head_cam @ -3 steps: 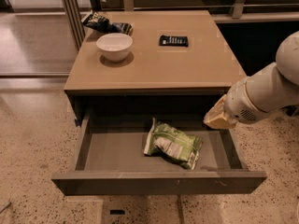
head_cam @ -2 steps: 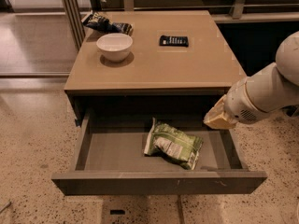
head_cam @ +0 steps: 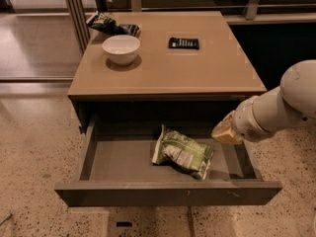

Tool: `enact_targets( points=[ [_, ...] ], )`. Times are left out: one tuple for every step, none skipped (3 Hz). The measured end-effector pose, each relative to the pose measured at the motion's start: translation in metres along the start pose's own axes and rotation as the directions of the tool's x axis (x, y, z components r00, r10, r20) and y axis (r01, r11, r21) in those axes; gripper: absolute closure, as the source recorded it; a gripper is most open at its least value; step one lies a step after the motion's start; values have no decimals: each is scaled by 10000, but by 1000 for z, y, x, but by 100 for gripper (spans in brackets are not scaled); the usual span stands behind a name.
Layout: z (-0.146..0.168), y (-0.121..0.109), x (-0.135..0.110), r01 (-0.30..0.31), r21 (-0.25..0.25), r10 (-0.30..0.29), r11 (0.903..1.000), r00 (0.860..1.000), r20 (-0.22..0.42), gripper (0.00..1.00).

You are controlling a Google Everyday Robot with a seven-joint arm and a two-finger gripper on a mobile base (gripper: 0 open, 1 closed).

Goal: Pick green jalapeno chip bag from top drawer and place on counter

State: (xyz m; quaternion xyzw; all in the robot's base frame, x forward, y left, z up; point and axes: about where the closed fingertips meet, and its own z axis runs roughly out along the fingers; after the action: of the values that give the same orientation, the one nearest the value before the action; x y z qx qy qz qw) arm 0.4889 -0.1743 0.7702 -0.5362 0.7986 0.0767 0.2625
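Note:
The green jalapeno chip bag (head_cam: 183, 153) lies flat on the grey floor of the open top drawer (head_cam: 168, 192), right of its middle. The counter (head_cam: 168, 63) is the tan tabletop above the drawer. My gripper (head_cam: 226, 131) hangs at the end of the white arm over the drawer's right end, just right of the bag and a little above it. It does not touch the bag. Its white body and tan tip show.
On the counter stand a white bowl (head_cam: 121, 49) at the left, a dark blue-black snack bag (head_cam: 111, 24) at the back left corner, and a small black flat object (head_cam: 183, 43) at the back middle. A metal post (head_cam: 74, 14) stands left of the counter. Speckled floor surrounds it.

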Motion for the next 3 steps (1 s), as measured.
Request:
enact_targets(
  points=[
    [36,2,1,-232,-339,246,9992,9988,423,86],
    [68,12,1,-339,-920,399,9952,9971,642,66],
    [93,24,1,-390,-1455,508,9886,9956,783,43]
  ],
)
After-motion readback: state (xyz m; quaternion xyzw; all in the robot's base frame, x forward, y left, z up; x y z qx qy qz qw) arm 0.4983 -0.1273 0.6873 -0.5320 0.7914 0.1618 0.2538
